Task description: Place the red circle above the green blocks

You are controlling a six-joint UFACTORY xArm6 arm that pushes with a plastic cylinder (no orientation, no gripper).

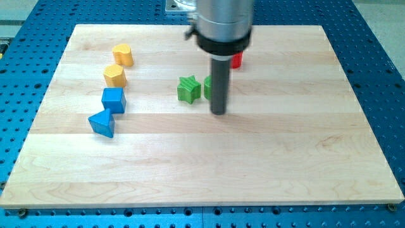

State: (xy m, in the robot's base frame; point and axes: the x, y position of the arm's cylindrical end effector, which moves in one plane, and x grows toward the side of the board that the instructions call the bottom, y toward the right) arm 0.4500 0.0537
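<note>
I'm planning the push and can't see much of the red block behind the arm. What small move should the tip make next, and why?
Probably slide my tip around to the red block's right, then nudge it left. The tip sits just below-right of the green star, in front of a second green block. The red block, mostly hidden by the arm, lies up and right of the greens, not yet straight above them.

Robotics lab bench
A pale wooden board (202,164) lies on a blue perforated metal table (380,76) studded with mounting holes
</note>
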